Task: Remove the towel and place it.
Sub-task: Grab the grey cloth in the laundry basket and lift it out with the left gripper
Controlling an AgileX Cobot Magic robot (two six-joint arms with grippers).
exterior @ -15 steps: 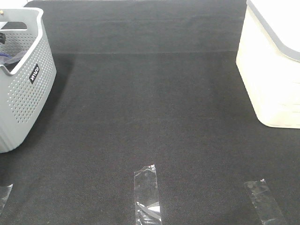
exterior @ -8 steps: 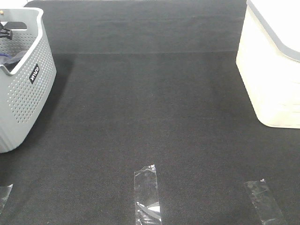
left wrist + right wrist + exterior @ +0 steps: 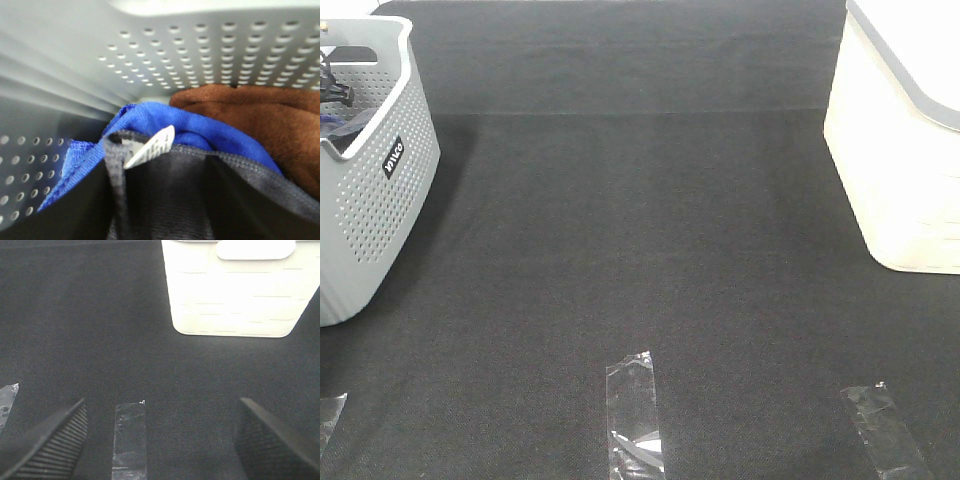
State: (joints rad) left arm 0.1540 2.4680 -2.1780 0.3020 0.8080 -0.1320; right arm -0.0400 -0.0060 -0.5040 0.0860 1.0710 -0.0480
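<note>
Step in hand: the pick, first stage of removal. Nothing is out of the basket yet.

- The grey basket [image 3: 380, 190] stands at the far left of the black surface [image 3: 640, 220]. The left claw [image 3: 334, 92] is down inside it, with only a dark sliver showing over the rim from the high camera.
- The left wrist view looks along the perforated basket wall. The towel [image 3: 200, 200] fills the near part of the frame: dark grey terry with a stitched hem, its white tag [image 3: 150, 147] sticking up at the fold.
- A bright blue cloth [image 3: 165, 120] is bunched just behind the towel and touching it. A brown cloth [image 3: 260, 110] lies beyond that, against the wall.
- Left claw fingers show as dark blurs over the towel in the left wrist view. They stand apart.
- The right claw [image 3: 160, 437] hangs over the near right of the surface, fingers wide apart with nothing between them.
- A cream bin [image 3: 900, 150] stands at the far right, and tape strips [image 3: 635, 410] lie along the near edge.

Judgement on the next move:
- It calls for a firm bite on the towel's hemmed edge alone, near the tag, and then a lift clear of the rim.
- The blue cloth is pressed so close that it could be pinched or dragged up along with the towel.
- The towel is bulky and may snag on the basket edge, so the lift should go high before crossing to the open surface.
- The right claw looks placed to help once the towel is out.
</note>
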